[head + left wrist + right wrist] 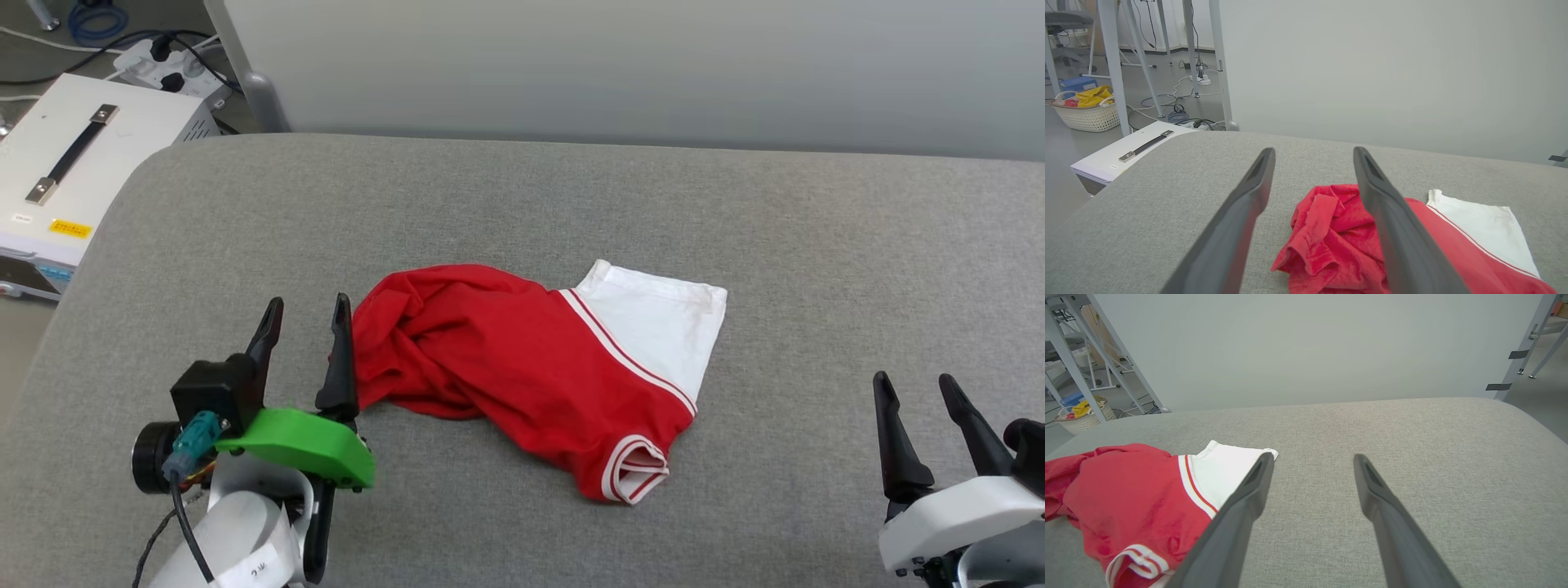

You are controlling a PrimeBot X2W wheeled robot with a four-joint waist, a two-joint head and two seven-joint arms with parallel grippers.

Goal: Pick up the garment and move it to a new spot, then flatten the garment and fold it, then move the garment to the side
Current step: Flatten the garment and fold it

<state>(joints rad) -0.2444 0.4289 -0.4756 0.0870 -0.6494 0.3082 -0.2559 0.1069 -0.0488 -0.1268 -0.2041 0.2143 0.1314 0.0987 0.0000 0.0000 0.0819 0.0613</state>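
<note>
Since both grippers stand with their fingers spread and hold nothing, the coming move depends mostly on which one is closer to the cloth. At the left gripper [309,310] the jaws are wide apart, and the finger on its right side seems to meet the crumpled red end of the garment [522,359] in the head view; it is in fact high above the table and does not touch it. From there the garment lies to this gripper's right. Its long axis runs across the grey padded surface [735,204] toward the robot's right, ending in the flat white sleeve [661,327] and a striped cuff [633,474]. The right gripper [914,384], also open wide and empty, is well apart from that end. So I judge the left arm to be the nearer one, and the bunched red end the natural place to take hold
</note>
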